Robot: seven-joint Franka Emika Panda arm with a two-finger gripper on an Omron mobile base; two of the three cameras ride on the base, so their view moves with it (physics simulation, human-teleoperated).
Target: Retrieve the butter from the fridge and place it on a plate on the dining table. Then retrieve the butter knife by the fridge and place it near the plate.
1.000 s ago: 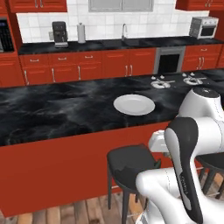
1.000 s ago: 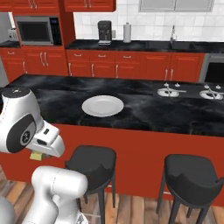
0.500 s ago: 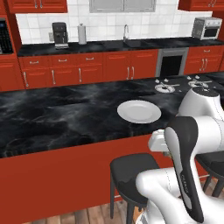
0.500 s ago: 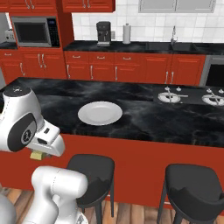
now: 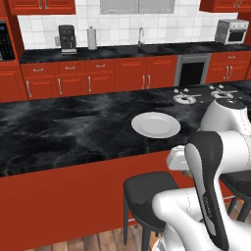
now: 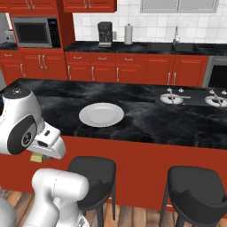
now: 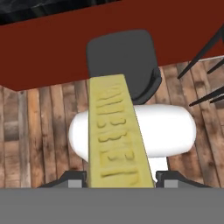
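A red-cabinet kitchen with plank flooring framed the scene. Nearest, the gripper (image 7: pixel 118 177) had its fingers clamped on the butter (image 7: pixel 116 135), carried low beside the island (image 5: pixel 68 132), over a black stool (image 7: pixel 122 61). The stick looked light, soft and greasy, likely to dent or slip, so a gentle hold across its long sides seemed best. On the island's marble top the plate (image 6: pixel 101 114) waited bare. Also on the island, burners (image 6: pixel 172 97); beyond it, a back counter with coffee maker (image 6: pixel 104 33).
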